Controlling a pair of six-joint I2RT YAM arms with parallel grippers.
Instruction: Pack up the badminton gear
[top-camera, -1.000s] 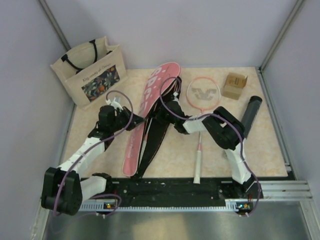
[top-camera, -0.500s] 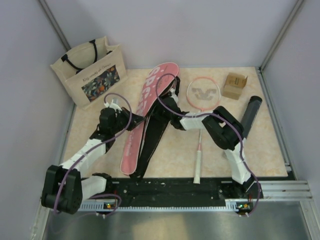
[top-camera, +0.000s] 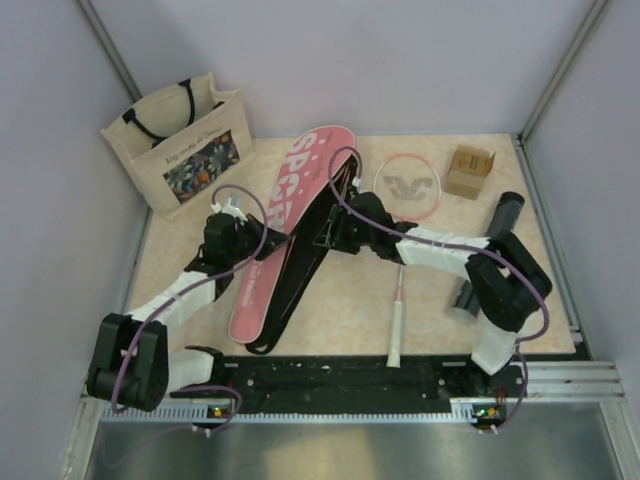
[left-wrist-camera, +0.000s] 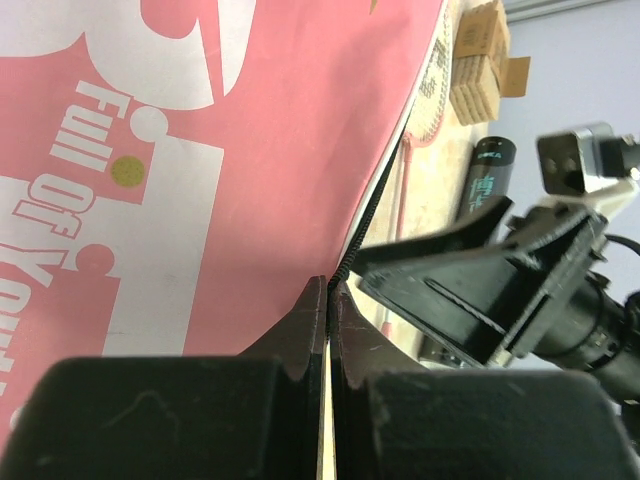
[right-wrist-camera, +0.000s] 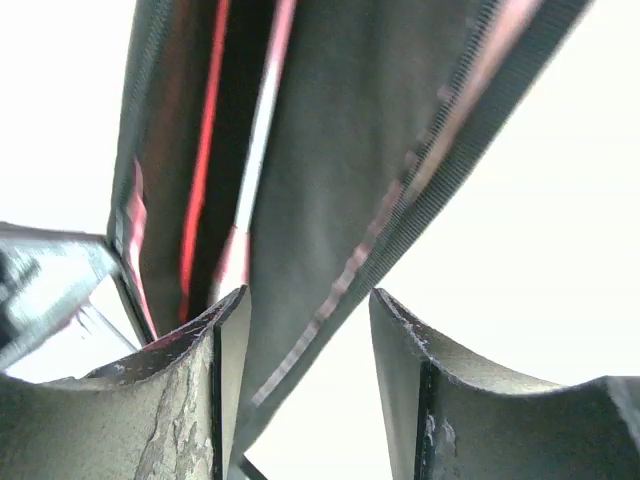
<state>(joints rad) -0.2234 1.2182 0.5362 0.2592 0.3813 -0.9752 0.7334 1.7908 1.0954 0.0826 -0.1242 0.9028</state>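
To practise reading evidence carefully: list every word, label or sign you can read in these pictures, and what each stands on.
"Full Of Y…", cut off by the frame edge: pink cover, left wrist view.
"SPO…", large white letters, rest unclear: same cover, top view.
Script on the tote bag: too small to read.
Teal print on the dark tube: blurred.
Logo on the racket strings: no words.

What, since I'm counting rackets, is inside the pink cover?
The cover gapes open, showing black lining and, in the right wrist view, a thin pink-and-white strip, perhaps a racket. The pink flap hides the rest.
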